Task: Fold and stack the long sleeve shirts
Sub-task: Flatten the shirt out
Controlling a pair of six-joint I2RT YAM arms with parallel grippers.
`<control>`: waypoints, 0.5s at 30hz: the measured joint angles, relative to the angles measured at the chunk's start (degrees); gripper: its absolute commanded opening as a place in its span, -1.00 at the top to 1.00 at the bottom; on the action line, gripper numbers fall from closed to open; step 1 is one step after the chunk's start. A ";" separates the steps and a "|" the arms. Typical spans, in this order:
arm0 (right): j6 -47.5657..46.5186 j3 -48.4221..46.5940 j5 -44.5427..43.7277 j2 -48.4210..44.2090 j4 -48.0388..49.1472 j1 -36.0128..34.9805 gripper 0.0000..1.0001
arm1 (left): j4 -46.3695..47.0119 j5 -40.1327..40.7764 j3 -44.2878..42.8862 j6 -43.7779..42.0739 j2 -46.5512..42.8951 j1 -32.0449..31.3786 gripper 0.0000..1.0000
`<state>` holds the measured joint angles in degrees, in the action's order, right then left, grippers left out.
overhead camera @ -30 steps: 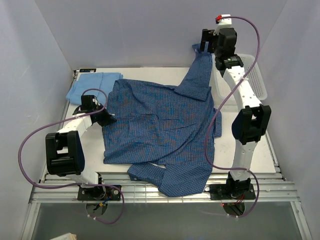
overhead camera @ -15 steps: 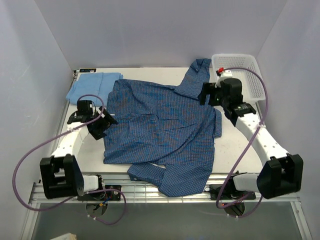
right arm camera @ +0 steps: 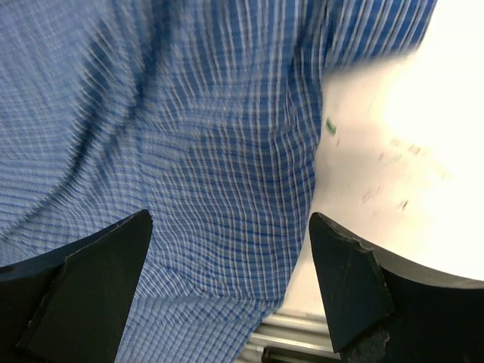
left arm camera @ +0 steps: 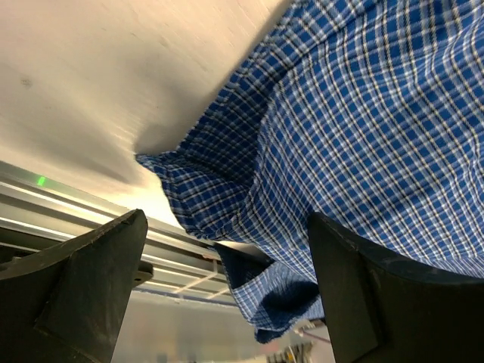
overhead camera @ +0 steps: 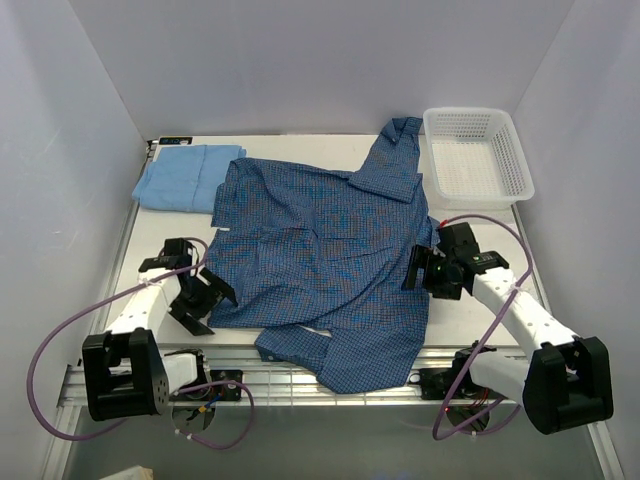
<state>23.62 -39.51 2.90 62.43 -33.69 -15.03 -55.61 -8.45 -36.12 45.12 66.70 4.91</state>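
Observation:
The dark blue checked shirt (overhead camera: 320, 255) lies spread over the middle of the table, one sleeve reaching back toward the basket and its lower part hanging over the front rail. The light blue shirt (overhead camera: 185, 178) lies folded at the back left. My left gripper (overhead camera: 205, 298) is open, low at the checked shirt's near-left corner. In the left wrist view that shirt's corner (left arm camera: 227, 189) lies ahead of the left gripper (left arm camera: 227, 291), nothing held. My right gripper (overhead camera: 418, 270) is open at the shirt's right edge. In the right wrist view the cloth (right arm camera: 197, 136) lies beneath the right gripper (right arm camera: 227, 283), ungripped.
A white mesh basket (overhead camera: 520, 180) stands at the back right corner. Metal rails (overhead camera: 300, 380) run along the front edge beside both arm bases. White walls close in the left, right and back. Bare table (right arm camera: 401, 151) shows right of the checked shirt.
My left gripper has opened and drawn back to the shirt's near-left corner. The right arm has swung down from the back right to the shirt's right edge, uncovering the basket.

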 measured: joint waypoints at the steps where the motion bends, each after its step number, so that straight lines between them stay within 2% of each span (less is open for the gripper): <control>1: 0.33 1.14 0.85 0.42 -0.44 -0.07 -0.83 | 0.09 -0.72 0.24 0.17 0.52 -0.07 -0.96; 4: 1.42 3.39 2.82 3.23 -2.08 -1.88 -0.83 | 2.40 -2.78 0.59 0.68 2.32 -0.57 -0.94; 7: 2.86 4.39 3.04 5.97 -2.64 -7.63 -0.83 | 6.49 -5.18 1.88 1.42 5.25 -1.42 -0.55; 8: 3.34 4.50 2.95 6.69 -2.82 -9.57 -0.85 | 7.98 -6.14 2.34 1.51 6.49 -1.57 -0.27; 9: 3.93 4.50 2.86 7.52 -3.06 -11.39 -0.86 | 8.28 -7.19 2.34 1.81 7.50 -1.66 -0.09; 10: 4.50 4.13 2.21 8.26 -3.52 -13.38 -0.98 | 9.25 -8.15 2.51 1.84 8.41 -1.68 0.23; 11: 5.05 3.89 1.70 8.68 -3.67 -14.95 -0.89 | 10.25 -8.98 2.51 2.01 9.18 -1.73 0.93; 12: 5.27 3.54 1.03 9.03 -3.85 -16.09 -0.68 | 11.52 -9.31 2.51 2.03 9.86 -1.79 1.00; 13: 5.33 3.39 0.00 9.33 -4.13 -16.94 0.21 | 12.79 -9.46 2.45 1.49 10.45 -1.84 1.00; 14: 5.31 3.34 -0.44 9.53 -4.48 -17.44 0.57 | 13.55 -9.73 2.25 1.20 10.71 -1.88 1.00; 15: 5.90 3.34 -1.09 9.75 -4.98 -17.77 0.75 | 14.34 -9.70 2.16 1.14 10.62 -1.95 1.00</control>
<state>29.52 -36.16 1.80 72.18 -38.68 -32.80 -41.28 -18.15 -33.95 46.26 77.32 2.96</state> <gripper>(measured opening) 0.449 0.025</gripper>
